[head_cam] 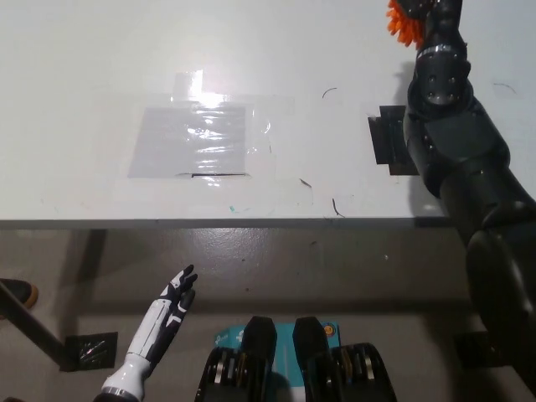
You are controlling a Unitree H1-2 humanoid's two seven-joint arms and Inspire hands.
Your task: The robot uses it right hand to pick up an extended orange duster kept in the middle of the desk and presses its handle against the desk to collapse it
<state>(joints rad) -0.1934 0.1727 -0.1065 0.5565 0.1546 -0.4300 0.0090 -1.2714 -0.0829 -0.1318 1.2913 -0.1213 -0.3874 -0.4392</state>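
The black right arm [452,134] reaches to the picture's top edge, its hand cut off there, so its grip cannot be told. Orange duster bristles [402,21] show beside it. The white left hand [176,297] hangs below the desk's near edge, fingers apart.

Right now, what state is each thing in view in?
Orange duster: at the frame's top edge by the black arm, mostly cut off; extended or collapsed not visible.
Right hand: partly in view at the top edge, fingers cut off.
Left hand: open, resting below the desk edge.
Black patch: flat on the desk, partly covered by the arm.
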